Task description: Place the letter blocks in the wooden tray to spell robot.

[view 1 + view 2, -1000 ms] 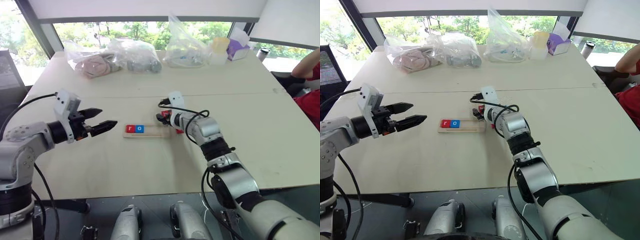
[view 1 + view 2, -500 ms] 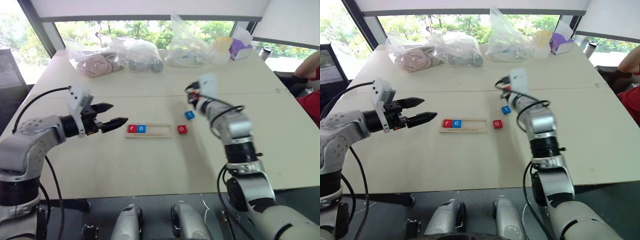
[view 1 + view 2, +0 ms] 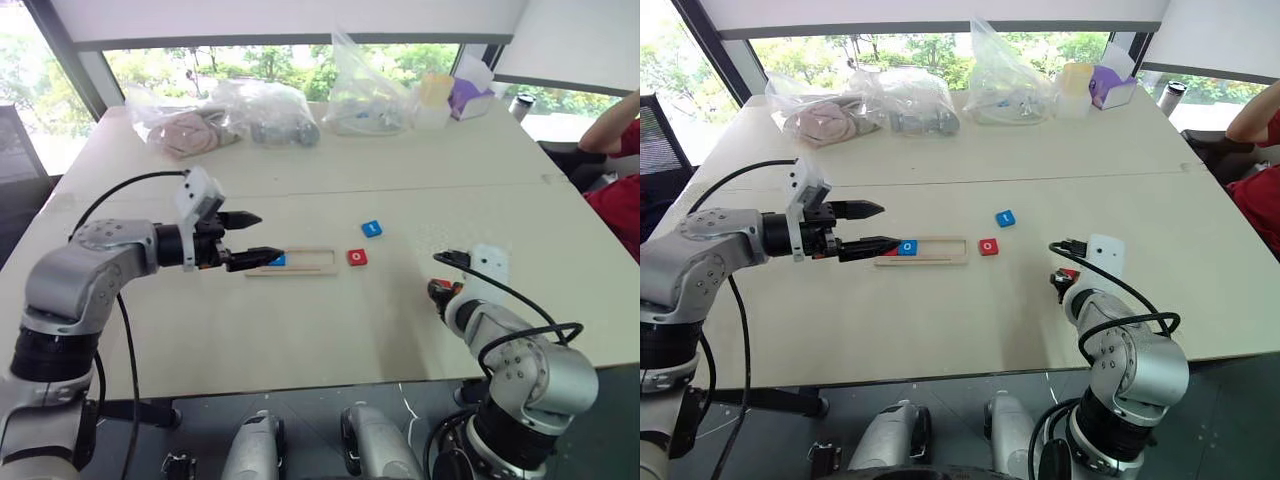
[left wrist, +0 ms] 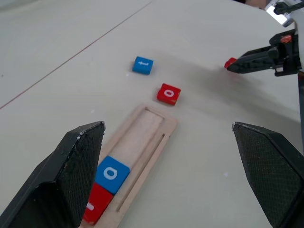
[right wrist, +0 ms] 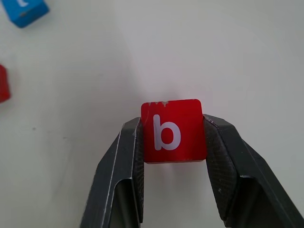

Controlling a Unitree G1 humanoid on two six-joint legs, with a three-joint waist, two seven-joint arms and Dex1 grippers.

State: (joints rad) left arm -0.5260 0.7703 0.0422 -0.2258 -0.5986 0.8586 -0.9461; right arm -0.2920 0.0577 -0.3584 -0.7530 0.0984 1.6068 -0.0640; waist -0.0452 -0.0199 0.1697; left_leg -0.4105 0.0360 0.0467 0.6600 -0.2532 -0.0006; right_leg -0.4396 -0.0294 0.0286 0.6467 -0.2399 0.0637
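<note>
Red b block (image 5: 173, 130) pinched between right jaws (image 5: 174, 142), above bare surface (image 3: 330, 320); wooden tray (image 4: 142, 142) just ahead of left jaws (image 3: 255, 240), which stand spread wide; red r (image 4: 97, 209) and blue o (image 4: 111, 173) seated at tray's near end; red o (image 4: 168, 93) and blue t (image 4: 143, 65) loose beyond tray's far end.

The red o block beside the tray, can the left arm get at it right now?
Probably yes. The left gripper hangs open over the wooden tray's near end, and only the tray's empty far part lies between it and the red o block.
</note>
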